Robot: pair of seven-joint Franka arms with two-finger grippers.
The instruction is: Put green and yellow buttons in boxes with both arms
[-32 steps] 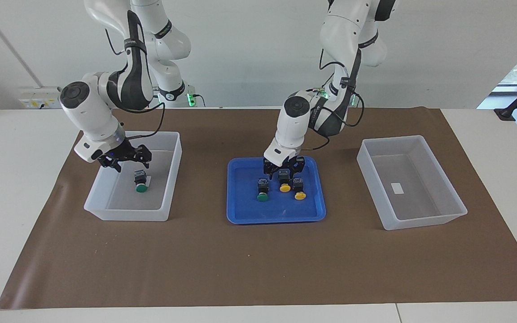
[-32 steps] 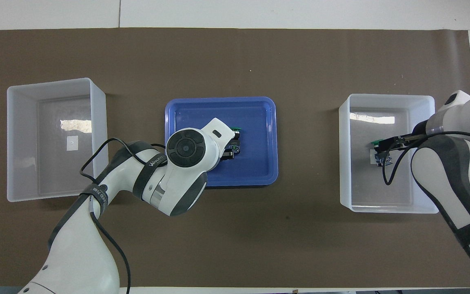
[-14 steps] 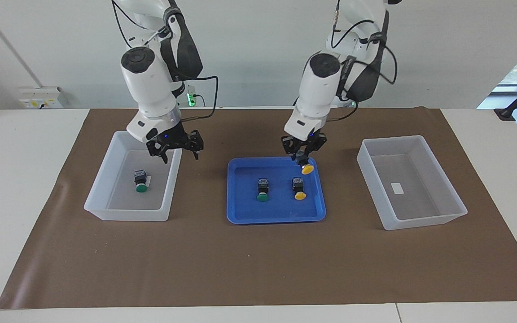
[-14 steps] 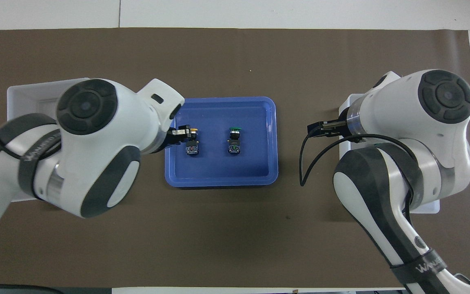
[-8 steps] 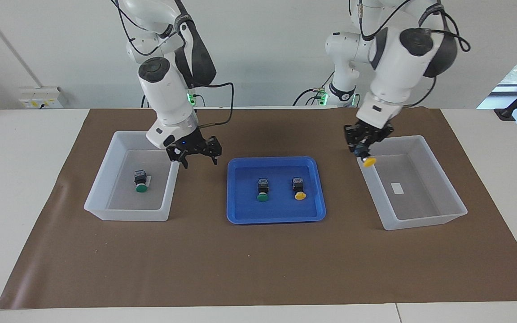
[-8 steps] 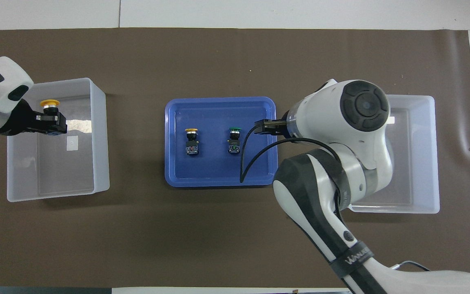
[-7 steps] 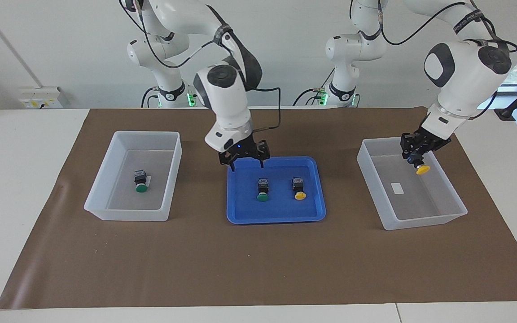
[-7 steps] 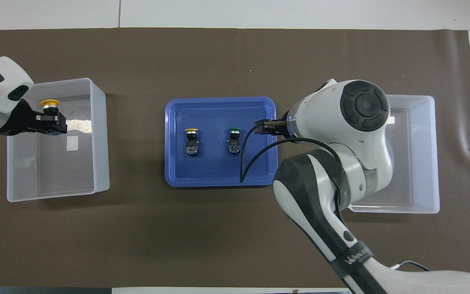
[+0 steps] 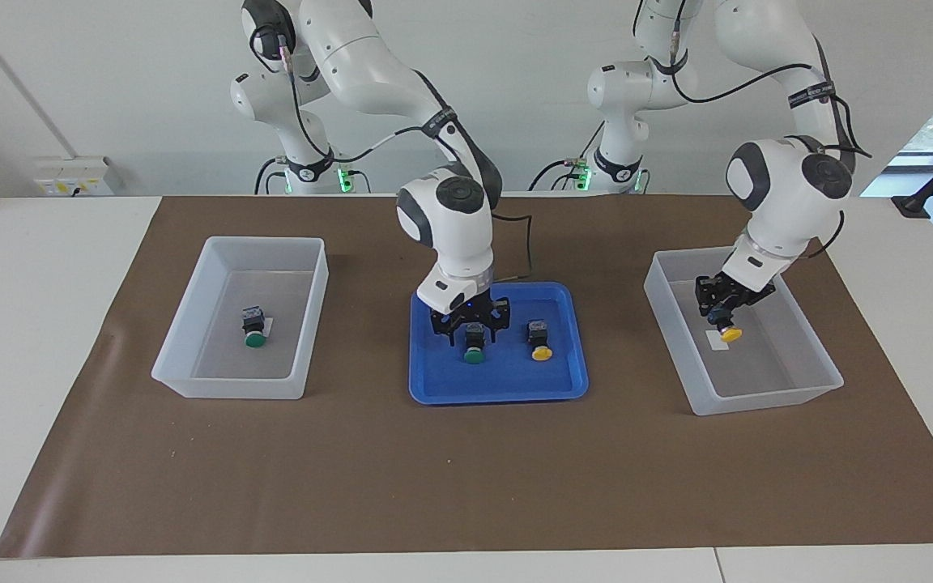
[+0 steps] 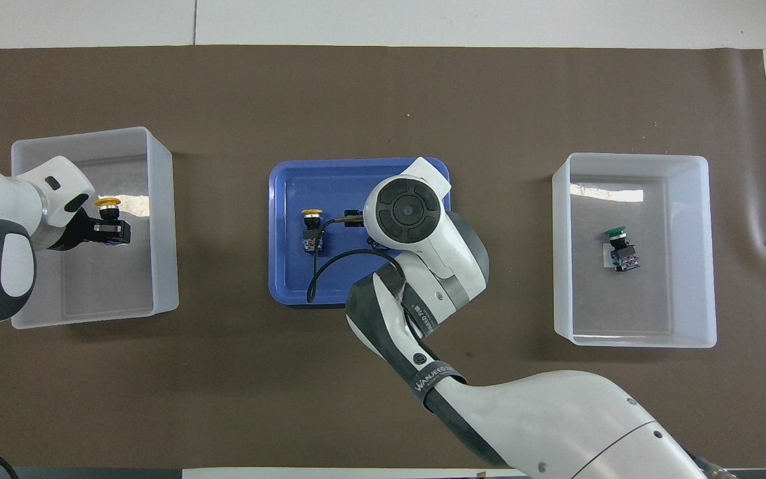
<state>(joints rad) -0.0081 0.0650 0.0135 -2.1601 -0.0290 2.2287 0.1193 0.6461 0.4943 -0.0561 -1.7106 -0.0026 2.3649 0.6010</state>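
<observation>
Buttons are being sorted from both ends: one green button (image 9: 254,326) is lying in the box (image 9: 191,340) at the right arm's end, at three o'clock from the blue tray (image 9: 438,380). Another green button (image 9: 474,342) and a yellow button (image 9: 539,339) are sitting side by side in the tray. The right gripper (image 9: 470,322) is straddling the tray's green button, fingers down either side of its body and part closed; whether they are touching it I cannot tell. The left gripper (image 9: 717,314) is pinching a second yellow button (image 9: 728,330) low inside the other box (image 9: 758,401), at nine o'clock from the tray. Risks, as I judge them: an off-centre squeeze could be tipping or skidding the green button toward its yellow neighbour, and a tilted release could be sending the held button rolling against the box wall.
</observation>
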